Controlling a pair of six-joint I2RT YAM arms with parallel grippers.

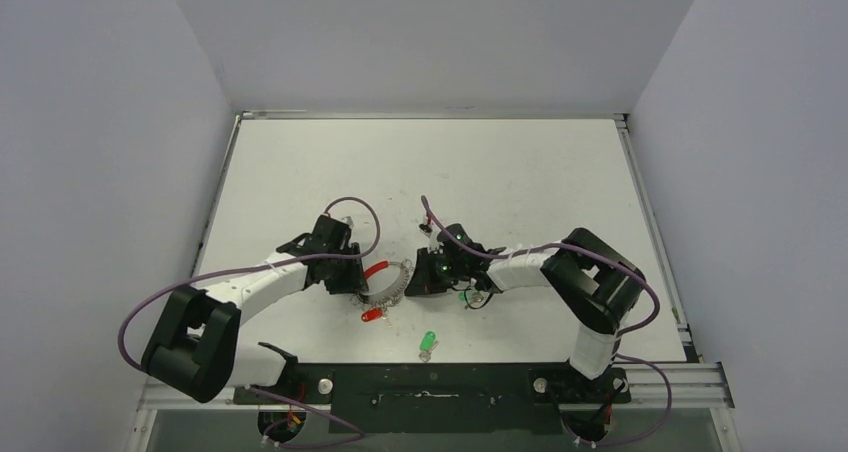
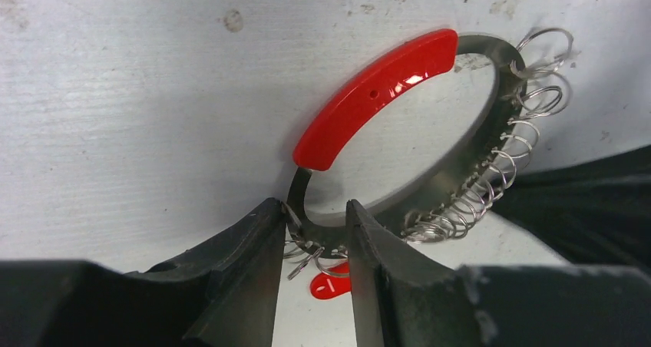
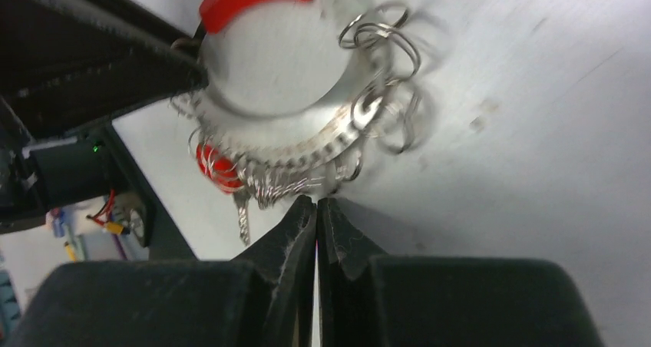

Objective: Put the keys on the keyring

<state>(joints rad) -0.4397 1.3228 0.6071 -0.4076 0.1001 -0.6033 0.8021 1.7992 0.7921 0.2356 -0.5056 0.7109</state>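
Green key is seen flat on table near front edge, well apart from both grippers; not yet on keyring. 2nd key not made out w/ certainty: green speck under R wrist is too small to tell.

Risks (judged):
- R gripper is closed tight, w/ tips just beside small wire loops on ring's lower arc. Nothing is seen between its fingers. If pushed fwd, loops could be snagged and ring dragged or twisted on table.
- Ring is not held, so it could pivot or slip if nudged.
- Loops + red tag are crowded near L fingers, so a tangle is likely when a key is fed on.
- R view is blurred, so contact w/ loops can't be confirmed.

Pose:
- L gripper is set low, fingers part open around dark band just below end of red sleeve. Ring is lying on table.
- L arm is bent in from L, R arm from R. Grippers are faced toward each other across ring, at table's centre-front.
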